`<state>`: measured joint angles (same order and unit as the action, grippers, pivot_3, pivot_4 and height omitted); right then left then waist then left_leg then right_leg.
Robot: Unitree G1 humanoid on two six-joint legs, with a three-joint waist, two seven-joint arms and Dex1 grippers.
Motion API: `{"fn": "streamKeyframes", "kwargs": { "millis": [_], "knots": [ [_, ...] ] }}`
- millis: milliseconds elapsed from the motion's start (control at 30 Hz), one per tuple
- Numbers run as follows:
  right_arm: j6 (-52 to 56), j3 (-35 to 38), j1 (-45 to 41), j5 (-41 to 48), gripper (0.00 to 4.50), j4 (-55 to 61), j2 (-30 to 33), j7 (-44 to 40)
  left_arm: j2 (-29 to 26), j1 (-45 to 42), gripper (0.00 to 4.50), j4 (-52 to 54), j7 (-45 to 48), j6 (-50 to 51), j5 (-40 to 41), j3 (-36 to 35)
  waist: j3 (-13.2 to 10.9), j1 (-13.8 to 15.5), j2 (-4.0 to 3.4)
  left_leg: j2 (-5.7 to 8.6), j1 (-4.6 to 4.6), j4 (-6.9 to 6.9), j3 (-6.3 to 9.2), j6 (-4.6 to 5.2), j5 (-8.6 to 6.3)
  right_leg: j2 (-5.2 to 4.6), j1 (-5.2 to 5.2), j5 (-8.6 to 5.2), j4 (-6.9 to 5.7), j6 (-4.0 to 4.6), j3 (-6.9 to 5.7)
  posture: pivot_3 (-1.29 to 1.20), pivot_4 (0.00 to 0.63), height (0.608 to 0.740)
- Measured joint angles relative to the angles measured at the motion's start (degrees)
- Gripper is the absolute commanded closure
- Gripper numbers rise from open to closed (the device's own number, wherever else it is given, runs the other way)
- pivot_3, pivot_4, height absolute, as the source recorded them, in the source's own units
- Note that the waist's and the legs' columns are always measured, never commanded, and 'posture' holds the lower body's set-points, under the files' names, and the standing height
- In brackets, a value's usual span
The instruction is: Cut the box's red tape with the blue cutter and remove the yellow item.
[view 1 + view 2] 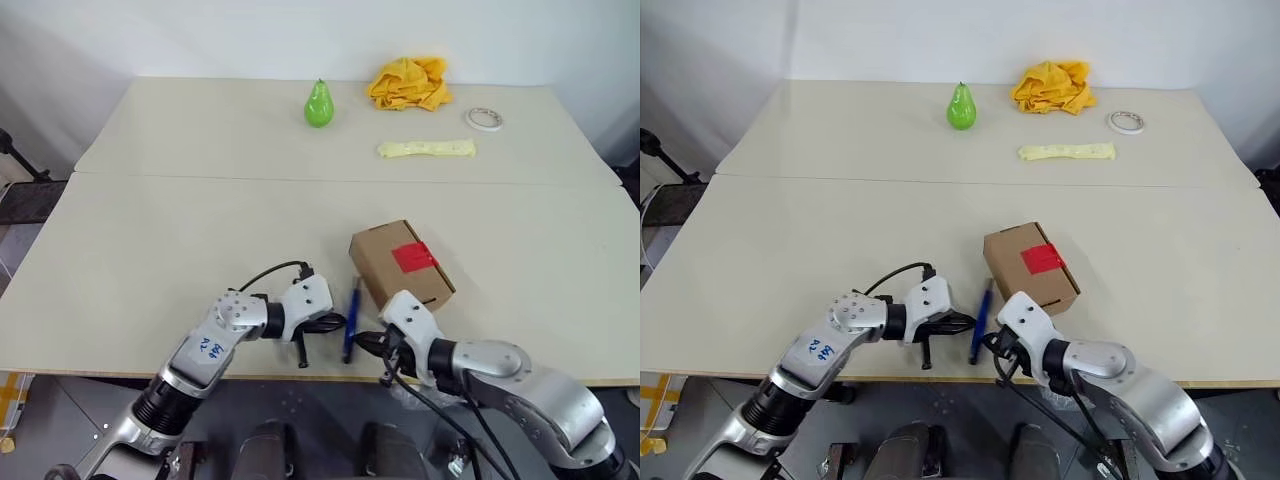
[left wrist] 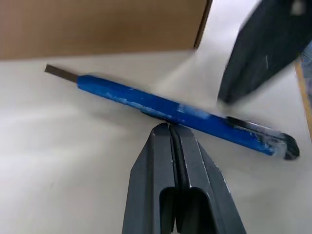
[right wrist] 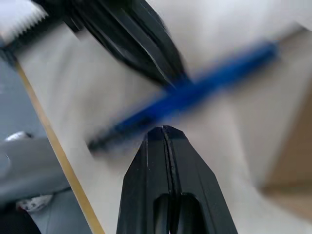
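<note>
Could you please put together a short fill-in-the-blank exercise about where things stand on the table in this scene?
1. The blue cutter lies on the table between the two ____.
2. The left gripper and the right gripper both have their fingers ____.
3. The red tape on the box is still ____.
4. The green pear stands at the far side, beside the ____ cloth.

Missing words: grippers; shut; uncut; yellow

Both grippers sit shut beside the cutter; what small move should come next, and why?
Probably open the left gripper to straddle the cutter: it lies flat on the table, blade out toward the box, ungrasped, with the shut right gripper opposite.
</note>
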<state>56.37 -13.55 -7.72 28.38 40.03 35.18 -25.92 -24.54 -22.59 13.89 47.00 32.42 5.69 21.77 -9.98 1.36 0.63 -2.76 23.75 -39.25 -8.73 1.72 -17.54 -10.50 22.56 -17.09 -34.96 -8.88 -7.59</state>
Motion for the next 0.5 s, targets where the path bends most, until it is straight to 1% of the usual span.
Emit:
{"fn": "streamKeyframes", "kwargs": {
  "millis": [100,300,433,500],
  "knots": [
    [0.0,-0.6,-0.3,-0.6,4.50,-0.2,-0.6,0.2,1.1,-0.6,4.47,0.0,-0.4,0.0,0.0,0.5,0.0,-0.1,0.00,-0.01,-0.01,0.00,0.00,0.00,0.00,0.01,0.00,0.00,0.00,0.00,-0.01,0.00,0.150,0.740],
    [-0.1,-0.8,0.1,-1.3,4.50,-0.4,-0.5,-0.1,1.6,-0.3,4.47,1.0,-0.6,-0.5,0.1,0.7,0.0,-0.1,0.00,-0.02,-0.01,0.00,0.00,0.00,0.00,0.00,0.01,0.00,0.00,0.00,0.00,0.00,0.150,0.740],
    [0.4,0.2,0.9,-1.0,4.50,0.5,1.1,-1.0,1.6,0.2,4.47,1.3,-0.6,-0.7,0.3,0.7,0.0,-0.1,0.00,-0.01,-0.01,0.00,0.00,0.00,0.00,0.00,0.00,0.00,0.01,0.00,0.00,0.00,0.150,0.740],
    [1.3,1.4,1.9,-0.1,4.50,1.7,3.1,-1.8,1.1,0.5,4.47,1.3,0.0,-0.8,0.4,0.8,0.0,0.0,0.00,-0.01,0.00,0.00,0.01,0.00,0.00,0.00,0.00,0.00,0.01,0.00,0.00,0.00,0.150,0.740]
  ]
}}
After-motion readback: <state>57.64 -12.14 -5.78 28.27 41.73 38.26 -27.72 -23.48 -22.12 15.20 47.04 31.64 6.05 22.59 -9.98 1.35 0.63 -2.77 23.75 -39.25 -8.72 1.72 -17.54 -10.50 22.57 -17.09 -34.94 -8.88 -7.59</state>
